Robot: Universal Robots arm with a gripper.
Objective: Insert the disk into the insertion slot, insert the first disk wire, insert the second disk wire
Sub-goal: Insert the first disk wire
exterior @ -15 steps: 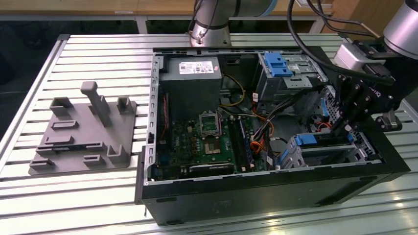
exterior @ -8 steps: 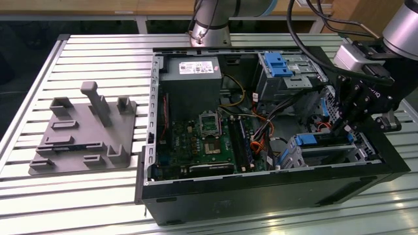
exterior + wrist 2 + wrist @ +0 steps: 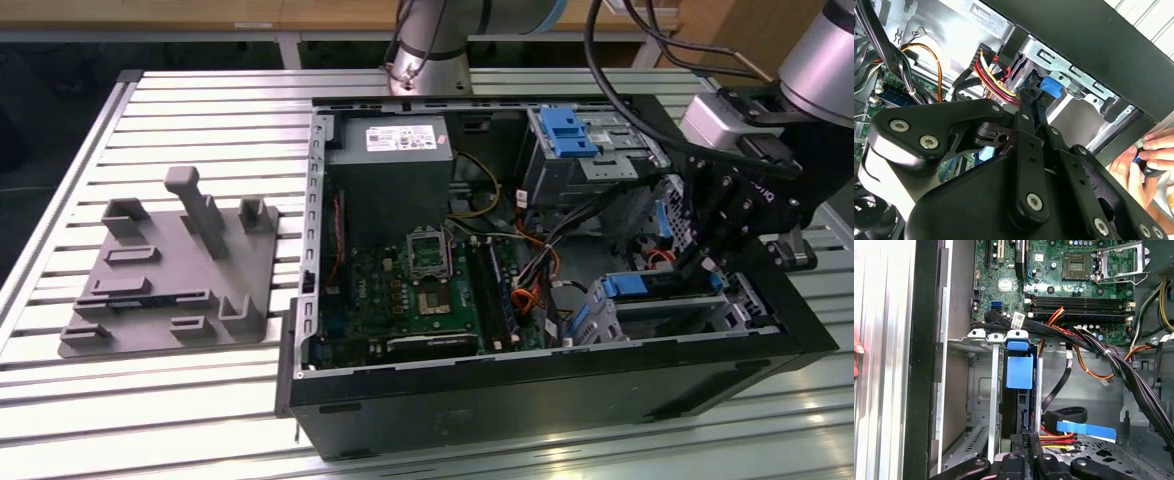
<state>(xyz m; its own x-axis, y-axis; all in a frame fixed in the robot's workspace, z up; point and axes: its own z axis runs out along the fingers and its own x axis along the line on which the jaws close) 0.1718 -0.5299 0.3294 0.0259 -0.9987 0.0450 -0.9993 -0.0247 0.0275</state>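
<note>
The disk (image 3: pixel 1019 371), edge-on in its bright blue carrier, sits inside the insertion slot (image 3: pixel 981 390), a low silver cage by the case's black side wall. In the exterior view the disk (image 3: pixel 657 297) lies in that cage (image 3: pixel 750 312) at the case's right front corner. My gripper (image 3: pixel 1026 437) hangs right behind the disk's rear edge, fingers close together. A red, yellow and black disk wire (image 3: pixel 1058 440) ends at the fingertips. In the second wrist view the gripper (image 3: pixel 1027 97) pinches that wire's end (image 3: pixel 998 80) next to the blue carrier (image 3: pixel 1052 86). A blue flat wire (image 3: pixel 1086 428) lies loose beside it.
A person's hand (image 3: pixel 1148 152) rests outside the case wall, close to the slot. The motherboard (image 3: pixel 414 290), power supply (image 3: pixel 394 160) and a taller cage with a blue latch (image 3: pixel 574 135) stand inside the case. Black cable bundles (image 3: pixel 1114 360) cross nearby. A grey fixture plate (image 3: pixel 160 280) lies at the exterior view's left.
</note>
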